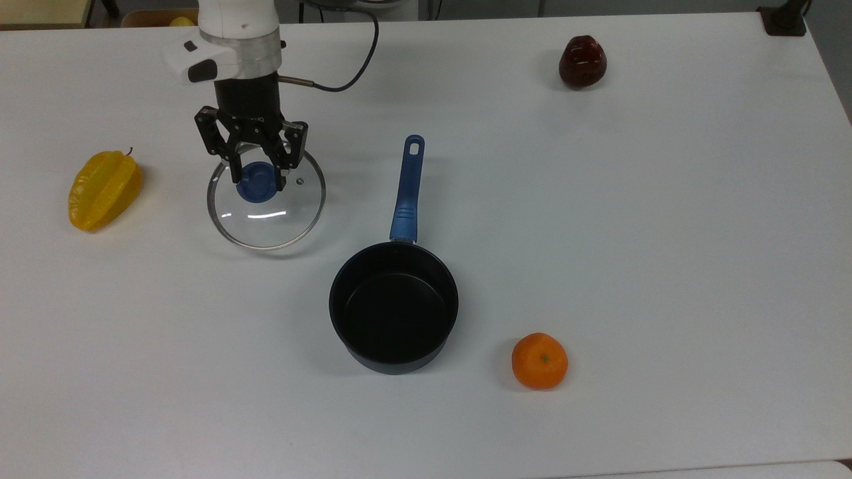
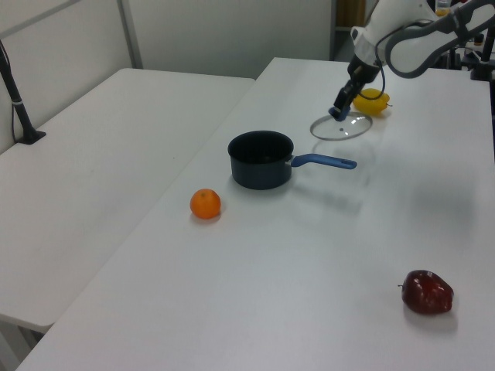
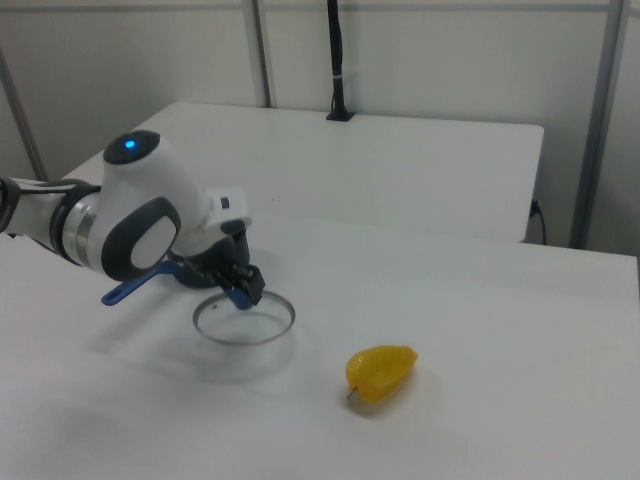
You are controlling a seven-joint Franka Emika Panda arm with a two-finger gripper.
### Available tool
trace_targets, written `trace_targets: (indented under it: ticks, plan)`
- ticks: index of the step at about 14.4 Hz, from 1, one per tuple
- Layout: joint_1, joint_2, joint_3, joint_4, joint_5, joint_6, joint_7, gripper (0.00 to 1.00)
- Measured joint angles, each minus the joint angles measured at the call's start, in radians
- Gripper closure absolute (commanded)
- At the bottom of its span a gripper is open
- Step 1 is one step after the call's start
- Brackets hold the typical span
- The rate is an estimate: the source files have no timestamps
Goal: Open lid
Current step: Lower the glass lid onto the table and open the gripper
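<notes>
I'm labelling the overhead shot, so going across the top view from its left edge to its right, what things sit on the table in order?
Yellow star fruit → lid, with the tool shut on its blue knob → black saucepan → orange → dark red apple.

Gripper (image 1: 254,174) jaws clamp lid (image 1: 266,207) knob; open saucepan (image 1: 394,307) apart on white worktop (image 1: 665,233).

You're looking at a white arm (image 1: 236,26) wearing grey joint bands, a blue light, a dark cable (image 1: 346,73), and a black gripper (image 1: 256,179).
</notes>
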Motion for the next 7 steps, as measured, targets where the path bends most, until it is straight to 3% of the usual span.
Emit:
trace_targets:
  ticks: [7]
  plan:
    - [0.036, 0.022, 0.011, -0.051, 0.000, 0.000, 0.034, 0.64]
